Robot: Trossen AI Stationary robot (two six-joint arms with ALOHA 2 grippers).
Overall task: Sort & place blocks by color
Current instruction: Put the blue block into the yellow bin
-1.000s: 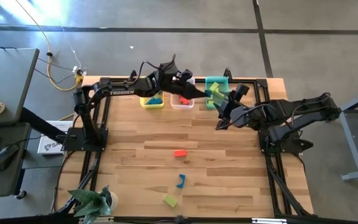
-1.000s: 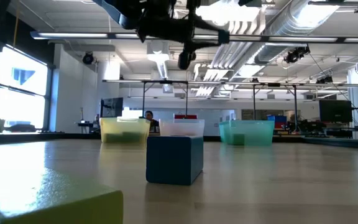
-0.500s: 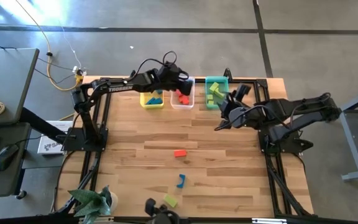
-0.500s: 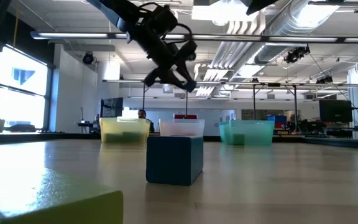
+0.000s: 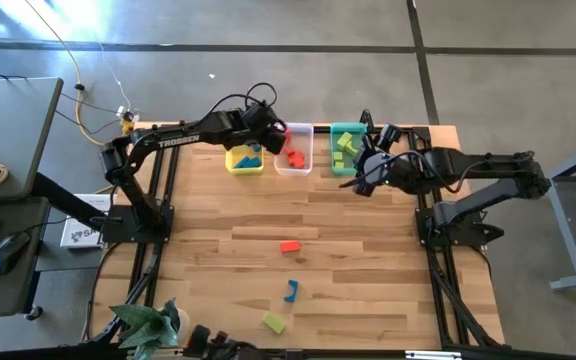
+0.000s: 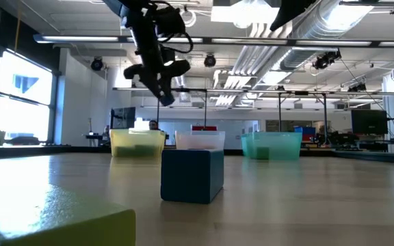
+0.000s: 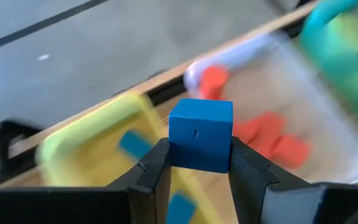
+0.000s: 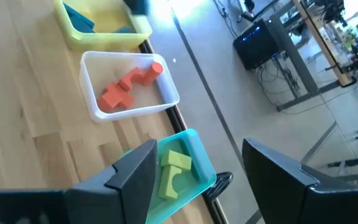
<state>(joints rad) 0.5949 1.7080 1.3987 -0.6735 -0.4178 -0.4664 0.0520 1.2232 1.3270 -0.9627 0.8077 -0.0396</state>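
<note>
Gripping blue cube (image 7: pixel 201 135), left hand (image 7: pixel 194 171) hovers above yellow bin (image 5: pixel 245 158); right hand (image 8: pixel 194 168) empty, fingers apart.

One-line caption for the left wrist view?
Left gripper holds a blue cube above the yellow bin, clear bin of red blocks beside it.

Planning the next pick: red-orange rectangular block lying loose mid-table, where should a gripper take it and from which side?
Judging from the high view, come straight down on the red-orange rectangular block. It lies flat on the wooden table with nothing touching it. Close the fingers across its short width, on the two long faces, since it is longer than wide. The left gripper is busy, shut on a blue cube.
</note>
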